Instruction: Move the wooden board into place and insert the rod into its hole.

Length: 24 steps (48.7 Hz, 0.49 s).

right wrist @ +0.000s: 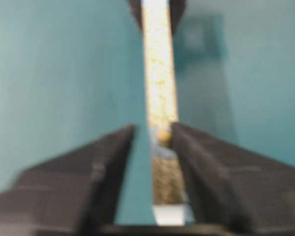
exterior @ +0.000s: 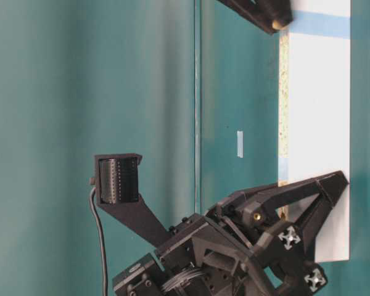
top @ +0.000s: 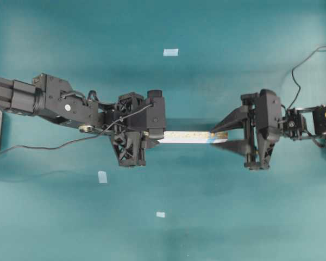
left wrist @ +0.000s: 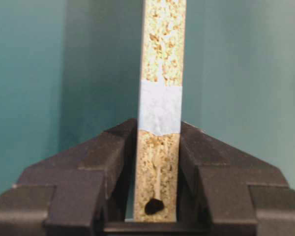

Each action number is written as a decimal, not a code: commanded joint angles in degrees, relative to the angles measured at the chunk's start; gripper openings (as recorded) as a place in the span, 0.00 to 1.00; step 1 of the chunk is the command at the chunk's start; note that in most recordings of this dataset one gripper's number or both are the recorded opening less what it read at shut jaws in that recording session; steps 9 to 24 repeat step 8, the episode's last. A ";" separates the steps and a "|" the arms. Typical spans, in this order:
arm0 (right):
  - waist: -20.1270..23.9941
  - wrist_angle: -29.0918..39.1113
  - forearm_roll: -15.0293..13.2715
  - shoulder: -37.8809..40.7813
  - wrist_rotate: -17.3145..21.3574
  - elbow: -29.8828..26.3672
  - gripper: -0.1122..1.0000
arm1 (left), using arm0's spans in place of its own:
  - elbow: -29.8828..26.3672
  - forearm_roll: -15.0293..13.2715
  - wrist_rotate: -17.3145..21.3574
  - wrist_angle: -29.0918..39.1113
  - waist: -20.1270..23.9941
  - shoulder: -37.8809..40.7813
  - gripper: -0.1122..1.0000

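The wooden board (top: 187, 136) stands on edge on the teal table, its speckled edge (left wrist: 162, 34) facing up. My left gripper (top: 155, 135) is shut on the board's left end, with both pads (left wrist: 119, 147) tight against the board's faces. A dark hole (left wrist: 154, 206) shows in the edge between those jaws. At the board's other end the short beige rod (right wrist: 163, 135) stands in the edge. My right gripper (right wrist: 153, 127) is open around the rod, with a gap on the left side. That view is blurred. From table level the white face (exterior: 317, 123) of the board shows.
Pale blue tape rectangles lie on the table: one at the back (top: 170, 52), one front left (top: 102, 176), a small one in front (top: 160, 214). A blue tape band (left wrist: 160, 105) wraps the board. A cable (top: 43, 145) trails from the left arm.
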 commanded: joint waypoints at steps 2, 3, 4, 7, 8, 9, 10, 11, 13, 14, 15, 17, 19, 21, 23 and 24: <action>0.09 2.02 -0.09 -2.37 -0.35 -1.05 0.76 | -0.44 0.00 -0.62 -0.18 -0.09 -1.67 0.32; 0.09 2.46 -0.18 -2.90 -0.44 -1.23 0.77 | -0.44 0.00 -0.62 -0.18 -0.09 -1.58 0.32; 0.09 2.90 -0.09 -3.34 -0.53 -1.41 0.78 | -0.44 0.00 -0.62 -0.18 -0.09 -1.67 0.32; 0.09 4.57 -0.09 -5.01 -0.70 -1.93 0.79 | -0.44 0.00 -0.62 -0.18 -0.09 -1.67 0.31; 0.09 5.19 -0.18 -5.62 -0.79 -2.11 0.79 | -0.44 0.00 -0.62 -0.09 -0.09 -1.67 0.32; 0.09 5.19 -0.18 -5.62 -0.79 -2.11 0.79 | -0.44 0.00 -0.62 -0.09 -0.09 -1.67 0.32; 0.09 5.19 -0.18 -5.62 -0.79 -2.11 0.79 | -0.44 0.00 -0.62 -0.09 -0.09 -1.67 0.32; 0.09 5.19 -0.18 -5.62 -0.79 -2.11 0.79 | -0.44 0.00 -0.62 -0.09 -0.09 -1.67 0.32; 0.09 5.19 -0.18 -5.62 -0.79 -2.11 0.79 | -0.44 0.00 -0.62 -0.09 -0.09 -1.67 0.32; 0.09 5.19 -0.18 -5.62 -0.79 -2.11 0.79 | -0.44 0.00 -0.62 -0.09 -0.09 -1.67 0.32; 0.09 5.19 -0.18 -5.62 -0.79 -2.11 0.79 | -0.44 0.00 -0.62 -0.09 -0.09 -1.67 0.32; 0.09 5.19 -0.18 -5.62 -0.79 -2.11 0.79 | -0.44 0.00 -0.62 -0.09 -0.09 -1.67 0.32; 0.09 5.19 -0.18 -5.62 -0.79 -2.11 0.79 | -0.44 0.00 -0.62 -0.09 -0.09 -1.67 0.32; 0.09 5.19 -0.18 -5.62 -0.79 -2.11 0.79 | -0.44 0.00 -0.62 -0.09 -0.09 -1.67 0.32; 0.09 5.19 -0.18 -5.62 -0.79 -2.11 0.79 | -0.44 0.00 -0.62 -0.09 -0.09 -1.67 0.32; 0.09 5.19 -0.18 -5.62 -0.79 -2.11 0.79 | -0.44 0.00 -0.62 -0.09 -0.09 -1.67 0.32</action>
